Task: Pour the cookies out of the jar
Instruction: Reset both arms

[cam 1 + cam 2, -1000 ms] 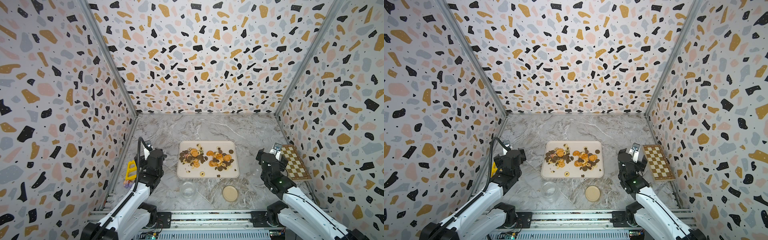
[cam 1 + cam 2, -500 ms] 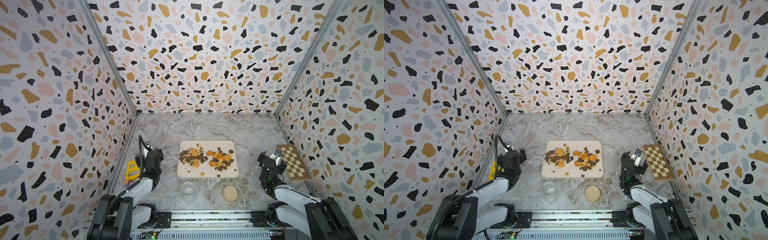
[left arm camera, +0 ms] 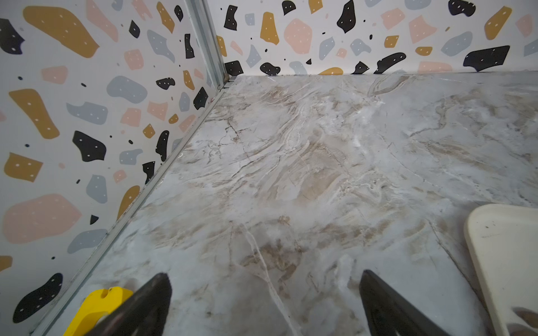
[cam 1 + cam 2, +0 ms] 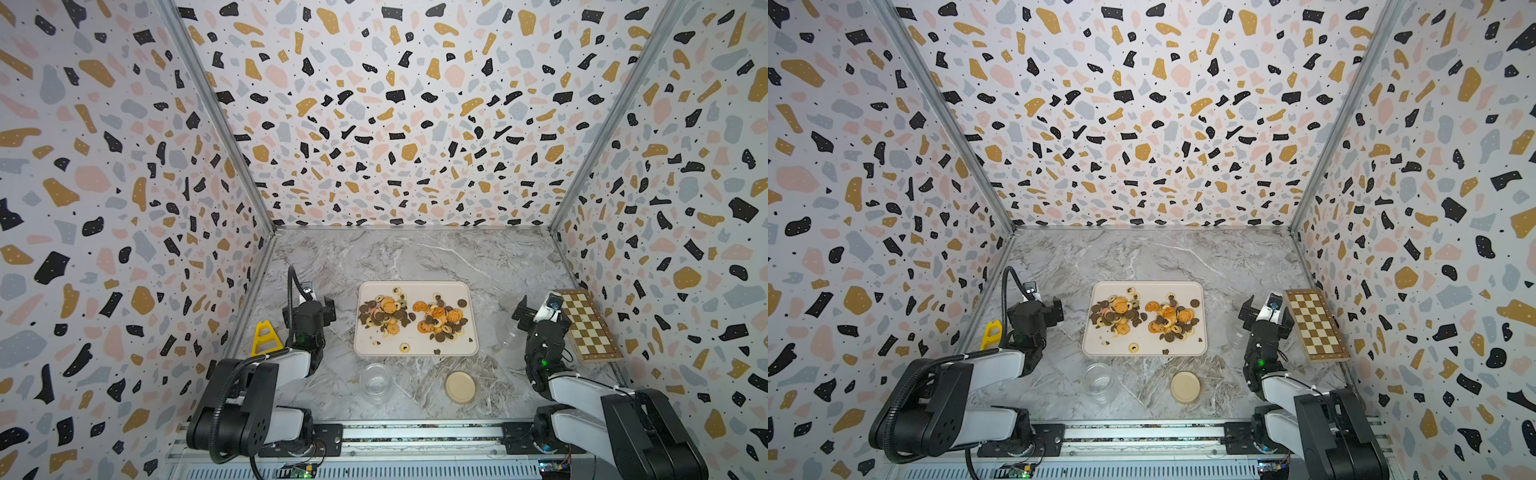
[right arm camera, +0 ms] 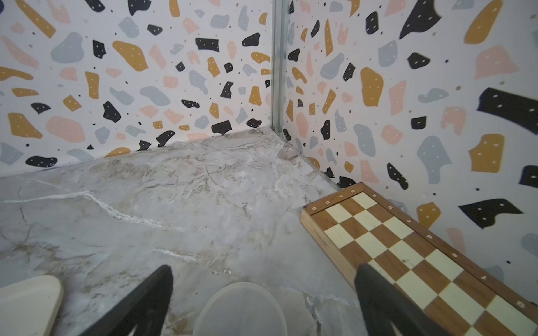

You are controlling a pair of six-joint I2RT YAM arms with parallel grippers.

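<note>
Both arms have folded back toward the near rail since a second ago. On the left gripper [image 3: 263,275] the jaws stand wide apart and empty over bare tabletop [image 3: 291,160]. The right gripper [image 5: 263,269] is equally wide and grips nothing, with a clear round piece [image 5: 241,308] lying just ahead of it. The cookies [image 4: 438,320] lie in two heaps on the cream tray [image 4: 457,347] at centre. The glass jar [image 4: 376,380] stands empty just near of the tray, with the tan lid [image 4: 460,386] to its right. The cookies look light and brittle. The jar looks smooth, so it is best held around its wall. Room is open far of the tray. The chessboard [image 4: 588,324] crowds the right wall and the yellow frame [image 4: 266,338] the left.
</note>
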